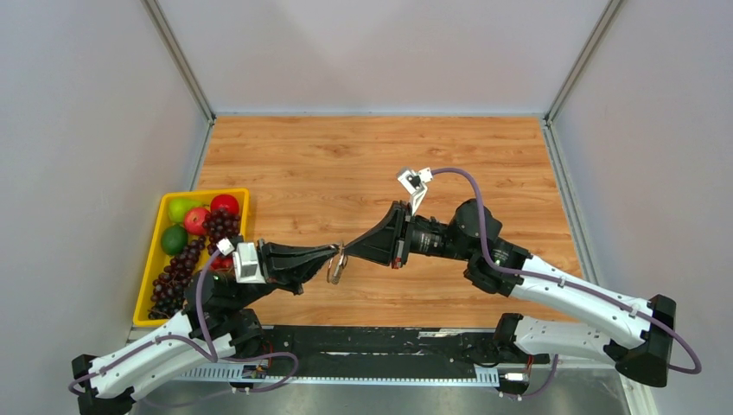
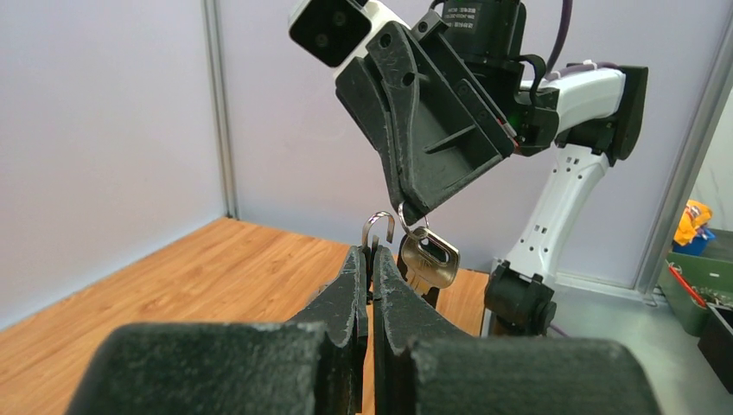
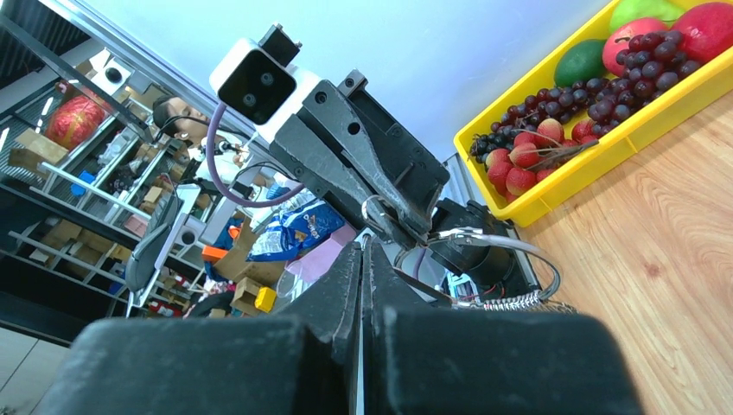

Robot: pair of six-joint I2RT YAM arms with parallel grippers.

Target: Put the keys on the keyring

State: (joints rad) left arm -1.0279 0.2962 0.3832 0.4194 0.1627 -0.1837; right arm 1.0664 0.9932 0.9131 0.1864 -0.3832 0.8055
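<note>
Keyring (image 2: 379, 226) hangs in the air above the near edge of the counter (image 1: 380, 164), about midway along it, pinched from both sides. The left jaws are closed tight on its thin wire loop, which stands up out of their tips. The right jaws come in tip to tip from the opposite side and look closed on the wire just beside them. One silver key (image 2: 430, 259) dangles from the ring under the right tips, head up and blade pointing down toward the counter, its long axis a little off upright. The counter is warm wood-grain board. A yellow tray (image 1: 147, 281) of dark grapes (image 1: 177, 272) and other fruit sits at its left edge. Pale grey walls (image 1: 78, 130) close in three sides.
</note>
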